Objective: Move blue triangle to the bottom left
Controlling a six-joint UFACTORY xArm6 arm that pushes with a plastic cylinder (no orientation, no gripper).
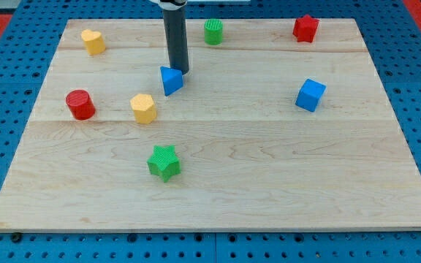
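Observation:
The blue triangle (171, 80) lies on the wooden board (269, 168), left of centre in the upper half. My tip (180, 71) stands just at the triangle's upper right edge, touching or nearly touching it. The dark rod rises from there to the view's top. The board's bottom left corner lies far below and to the left of the triangle.
A yellow block (143, 108) sits just below left of the triangle, a red cylinder (80, 104) further left. A green star (164, 162) lies lower centre. A yellow block (93, 42), a green cylinder (213, 32), a red star (305, 28) line the top. A blue cube (310, 95) sits right.

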